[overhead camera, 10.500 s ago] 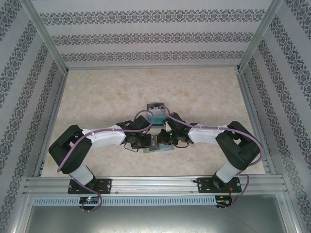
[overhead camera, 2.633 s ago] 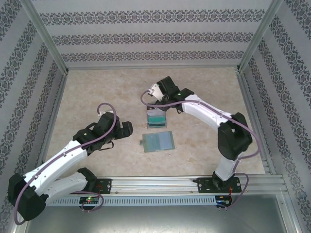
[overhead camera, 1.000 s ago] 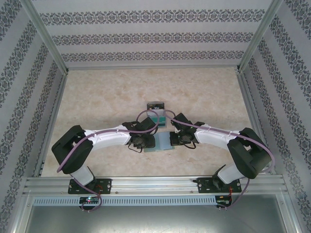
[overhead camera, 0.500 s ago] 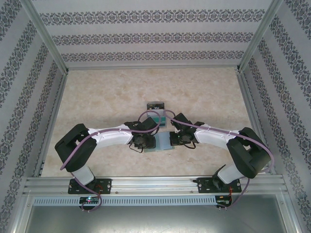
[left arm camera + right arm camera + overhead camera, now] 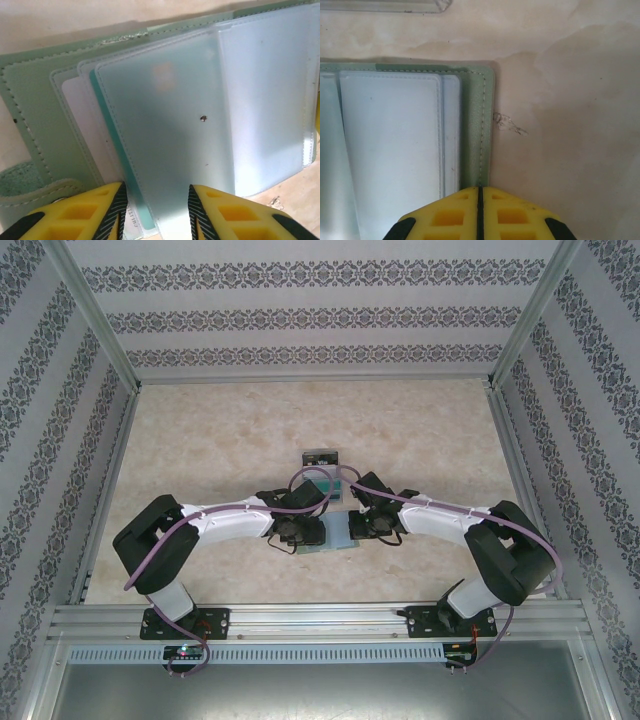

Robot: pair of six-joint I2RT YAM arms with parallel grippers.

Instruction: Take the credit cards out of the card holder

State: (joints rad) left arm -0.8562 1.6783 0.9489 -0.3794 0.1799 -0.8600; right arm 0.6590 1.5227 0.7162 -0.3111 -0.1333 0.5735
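The card holder (image 5: 336, 533) lies open and flat on the table between both grippers. In the left wrist view its grey-green panel (image 5: 35, 125) and fanned glossy sleeves (image 5: 170, 125) show, with the teal edge of a credit card (image 5: 114, 127) inside one sleeve. My left gripper (image 5: 157, 220) is open, its fingers on either side of the top sleeve's near end. My right gripper (image 5: 480, 192) is shut, its tips at the holder's stitched right border (image 5: 477, 125). More credit cards (image 5: 328, 487) lie on the table just behind the holder, and a dark one (image 5: 320, 456) farther back.
Marble-patterned table (image 5: 220, 430) inside a walled frame. A metal rail (image 5: 320, 620) runs along the near edge. A small scuff (image 5: 510, 125) marks the table right of the holder. A clear edge (image 5: 385, 5) shows at the top of the right wrist view.
Both arms, spread apart 2.6 s ago with the right one over the card stack, have come together at the holder. Over the last second they have hardly moved.
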